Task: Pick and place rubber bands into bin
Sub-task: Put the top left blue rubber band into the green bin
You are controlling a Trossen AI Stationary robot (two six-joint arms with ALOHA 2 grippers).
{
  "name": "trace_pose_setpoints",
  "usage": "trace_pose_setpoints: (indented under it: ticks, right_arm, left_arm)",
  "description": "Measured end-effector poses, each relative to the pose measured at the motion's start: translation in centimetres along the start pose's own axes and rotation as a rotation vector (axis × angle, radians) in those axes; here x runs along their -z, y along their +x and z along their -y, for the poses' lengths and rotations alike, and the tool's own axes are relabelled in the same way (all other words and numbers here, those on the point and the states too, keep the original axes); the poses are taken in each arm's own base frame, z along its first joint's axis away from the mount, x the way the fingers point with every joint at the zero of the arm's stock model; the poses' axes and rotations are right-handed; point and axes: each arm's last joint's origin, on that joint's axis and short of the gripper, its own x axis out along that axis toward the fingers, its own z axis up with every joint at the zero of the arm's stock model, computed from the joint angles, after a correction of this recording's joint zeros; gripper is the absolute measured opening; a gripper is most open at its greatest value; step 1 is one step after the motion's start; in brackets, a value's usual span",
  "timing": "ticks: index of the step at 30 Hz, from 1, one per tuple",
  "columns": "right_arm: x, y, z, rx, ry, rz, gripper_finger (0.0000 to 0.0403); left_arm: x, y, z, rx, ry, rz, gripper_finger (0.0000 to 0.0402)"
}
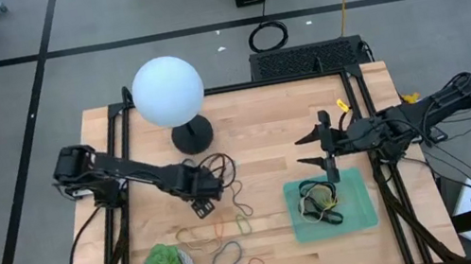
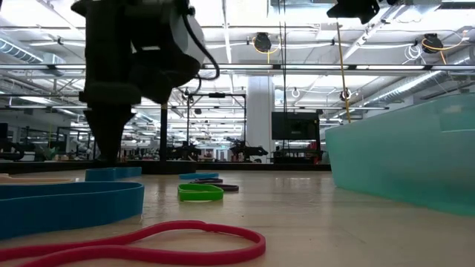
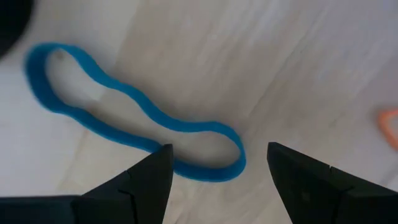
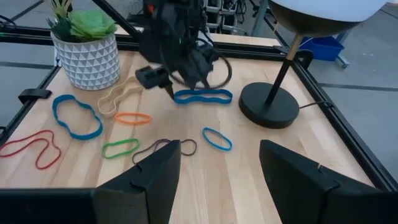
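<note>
1. Both my jaws stand partly open, holding nothing.
2. My left gripper (image 3: 217,168) hovers low over a blue rubber band (image 3: 134,115) on the table (image 1: 256,138).
3. My right gripper (image 1: 325,148) hangs above the bin (image 1: 361,216), which holds several bands.

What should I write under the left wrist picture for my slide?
Left gripper, fingers open, hovers over a wavy blue rubber band on the wooden table.

Rubber bands (image 4: 134,147) lie in blue, red, orange, green, tan and dark brown on the pale wood surface (image 4: 261,155). The bin (image 1: 359,212) is mint green. A white pot (image 4: 87,59) bears a grey triangle pattern.
</note>
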Motion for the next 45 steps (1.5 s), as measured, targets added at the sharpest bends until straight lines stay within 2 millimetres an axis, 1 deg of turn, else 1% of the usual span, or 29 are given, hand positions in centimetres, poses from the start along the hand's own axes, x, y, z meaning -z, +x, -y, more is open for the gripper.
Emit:
trace_pose_setpoints:
  ticks: [3, 6, 11, 13, 16, 24, 27, 30, 34, 45]
  right_arm:
    - [0.0, 0.0, 0.0, 0.000, 0.000, 0.000, 0.0212]
    - [0.0, 0.0, 0.0, 0.000, 0.000, 0.000, 0.0212]
    - [0.0, 0.0, 0.0, -0.001, 0.000, 0.000, 0.0212]
    - [0.0, 0.0, 0.0, -0.001, 0.000, 0.000, 0.0212]
    - [0.0, 0.0, 0.0, -0.001, 0.000, 0.000, 0.0212]
    - [0.0, 0.0, 0.0, -0.001, 0.002, -0.001, 0.0212]
    - [0.0, 0.0, 0.0, -0.002, 0.003, -0.001, 0.0212]
    - [0.0, 0.0, -0.1, -0.030, 0.003, -0.002, 0.0212]
    - [0.0, 0.0, -0.2, -0.064, 0.003, -0.005, 0.0212]
    - [0.0, 0.0, -0.2, -0.063, 0.003, -0.004, 0.0212]
  left_arm:
    - [-0.2, 1.1, 0.2, -0.002, -0.015, -0.051, 0.0266]
    - [-0.4, 1.7, 0.3, 0.001, -0.025, -0.073, 0.0266]
    - [-0.6, 1.8, 0.6, 0.044, -0.028, -0.063, 0.0266]
    - [-0.7, 1.9, 0.7, 0.055, -0.029, -0.066, 0.0260]
    - [-0.6, 1.8, 0.7, 0.056, -0.029, -0.072, 0.0234]
    - [-0.6, 1.8, 0.7, 0.072, -0.037, -0.084, 0.0139]
    - [-0.6, 1.8, 0.6, 0.078, -0.040, -0.090, 0.0115]
    - [-0.6, 1.8, 0.6, 0.078, -0.040, -0.090, 0.0100]
    - [-0.7, 2.0, 0.7, 0.076, -0.041, -0.091, 0.0093]
    - [-0.7, 2.0, 0.7, 0.073, -0.044, -0.090, 0.0092]
